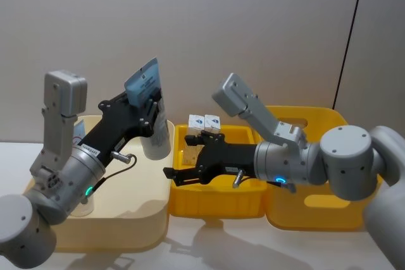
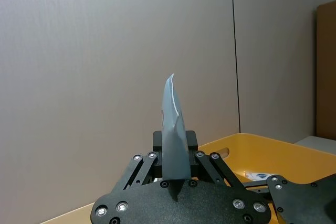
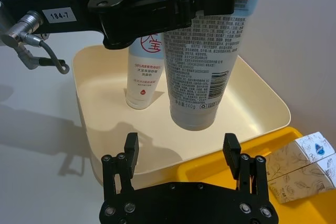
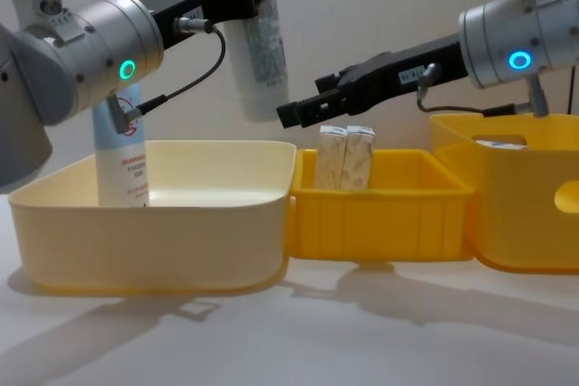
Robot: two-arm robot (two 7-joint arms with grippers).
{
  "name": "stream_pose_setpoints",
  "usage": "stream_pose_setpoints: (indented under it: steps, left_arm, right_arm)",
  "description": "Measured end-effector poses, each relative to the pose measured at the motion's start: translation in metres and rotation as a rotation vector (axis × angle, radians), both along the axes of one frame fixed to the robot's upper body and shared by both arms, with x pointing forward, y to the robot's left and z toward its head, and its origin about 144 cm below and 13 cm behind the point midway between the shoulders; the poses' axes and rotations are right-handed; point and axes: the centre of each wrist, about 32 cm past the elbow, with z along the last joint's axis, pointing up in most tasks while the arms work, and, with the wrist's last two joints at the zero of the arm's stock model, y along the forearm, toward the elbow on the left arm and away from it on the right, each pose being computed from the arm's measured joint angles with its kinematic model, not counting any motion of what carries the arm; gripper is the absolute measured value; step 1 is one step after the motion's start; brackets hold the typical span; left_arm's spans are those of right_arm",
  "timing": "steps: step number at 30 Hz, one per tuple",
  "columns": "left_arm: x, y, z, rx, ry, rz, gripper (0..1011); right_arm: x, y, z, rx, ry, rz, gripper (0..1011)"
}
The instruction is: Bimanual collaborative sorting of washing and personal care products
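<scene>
pale-blue plastic is the thing to watch: a squeeze tube (image 1: 158, 136) hangs cap-down in the left claw (image 1: 149, 102), which is clamped across its upper body, left of centre in the head view. it hangs above the right-hand end of the cream bin (image 1: 114, 229), clear of the floor and close to the rim next to the small yellow bin (image 1: 218, 203). a second tube (image 3: 144, 72), with a red logo, stands upright deeper in the cream bin. two white cartons (image 1: 204, 121) stand together in the small yellow bin, and the right claw (image 1: 178, 156) hovers over that bin, just below the cartons in the head view, spread wide and holding nothing. the step looks like handing the held tube over to the open right claw. to do it well, hold it up and steady so the right claw can close on its lower body. let go only once the right claw has gripped the tube.
</scene>
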Motion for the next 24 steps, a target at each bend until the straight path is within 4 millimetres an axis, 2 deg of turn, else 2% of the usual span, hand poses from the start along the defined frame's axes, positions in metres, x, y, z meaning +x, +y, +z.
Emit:
stream_pose_setpoints:
  steps: [24]
  left_arm:
    - [-0.003,-0.002,0.008,0.011,-0.004,-0.012,237]
  right_arm:
    - [0.008,0.011,-0.004,-0.020,-0.042,-0.032,1001]
